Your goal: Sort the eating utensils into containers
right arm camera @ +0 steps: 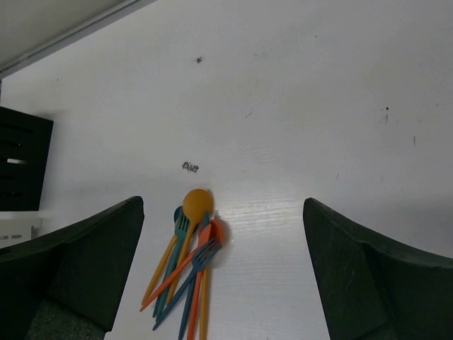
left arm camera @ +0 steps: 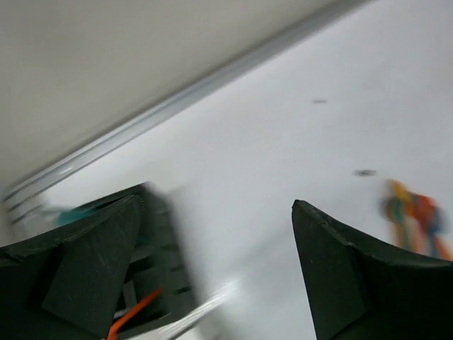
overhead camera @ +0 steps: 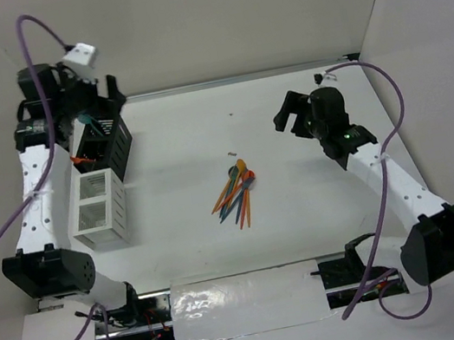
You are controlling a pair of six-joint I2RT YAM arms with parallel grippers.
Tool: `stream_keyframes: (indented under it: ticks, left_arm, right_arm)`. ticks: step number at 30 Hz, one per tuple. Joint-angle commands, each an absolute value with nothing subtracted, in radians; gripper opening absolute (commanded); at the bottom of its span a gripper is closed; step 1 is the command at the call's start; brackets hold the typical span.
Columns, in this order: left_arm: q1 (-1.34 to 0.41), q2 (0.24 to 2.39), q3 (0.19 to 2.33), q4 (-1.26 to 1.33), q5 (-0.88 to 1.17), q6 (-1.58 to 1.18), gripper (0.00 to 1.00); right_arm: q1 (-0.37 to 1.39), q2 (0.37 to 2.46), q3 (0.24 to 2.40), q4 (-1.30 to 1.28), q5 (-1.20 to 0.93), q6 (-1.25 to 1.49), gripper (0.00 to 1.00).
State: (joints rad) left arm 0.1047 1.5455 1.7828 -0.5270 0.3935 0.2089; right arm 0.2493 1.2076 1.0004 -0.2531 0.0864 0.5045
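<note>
utensils heaped mid-table, long axes 1–7 o'clock, heads at 1. black caddy at 10 o'clock holds a teal and an orange piece; white caddy just beside, at its 6. i read left gripper and right gripper both spread wide.

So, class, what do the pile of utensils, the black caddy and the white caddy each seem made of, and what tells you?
Utensils: probably plastic, matt; thin, flat, evenly bright orange, teal and blue.
Black caddy: likely moulded plastic, dull finish; slotted sides.
White caddy: seemingly opaque plastic; its pale walls look solid.
</note>
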Motion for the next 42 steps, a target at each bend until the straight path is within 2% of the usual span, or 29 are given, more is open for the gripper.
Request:
stream_keyframes:
  ticks: [1,5,7,8,10,11,14,19,20,34,42]
  left_arm:
    - [-0.144,1.535,1.711,-0.549,0.497,0.124,1.00]
    - [-0.354,1.568,1.573,-0.534,0.509,0.035,0.93]
    - [-0.443,1.566,1.519,-0.505,0.473,-0.024,0.91]
    - [-0.487,1.575,1.494,-0.483,0.413,-0.073,0.83]
    - [-0.605,1.577,1.434,-0.460,0.358,-0.154,0.83]
    - [-0.598,1.586,1.399,-0.454,0.295,-0.193,0.78]
    - [-0.685,1.608,1.323,-0.413,0.245,-0.196,0.77]
    - [-0.644,1.597,1.198,-0.287,0.357,-0.117,0.69]
    - [-0.620,1.612,1.193,-0.287,0.360,-0.100,0.64]
    - [-0.649,1.793,1.232,-0.321,0.307,-0.038,0.52]
    - [-0.650,1.815,1.206,-0.327,0.285,-0.029,0.49]
  right_arm:
    - [0.261,1.126,0.959,-0.339,0.081,0.518,1.00]
    - [0.258,0.996,0.872,-0.419,0.094,0.572,1.00]
    - [0.259,0.935,0.847,-0.448,0.094,0.591,1.00]
    - [0.258,0.878,0.835,-0.468,0.094,0.598,1.00]
    - [0.259,0.813,0.798,-0.491,0.094,0.598,1.00]
    - [0.259,0.792,0.789,-0.500,0.094,0.609,1.00]
    - [0.258,0.741,0.762,-0.526,0.071,0.630,1.00]
    - [0.259,0.668,0.742,-0.535,0.069,0.640,1.00]
    - [0.259,0.652,0.742,-0.535,0.069,0.638,1.00]
    - [0.261,0.733,0.718,-0.469,0.112,0.620,1.00]
    - [0.259,0.765,0.718,-0.440,0.123,0.624,1.00]
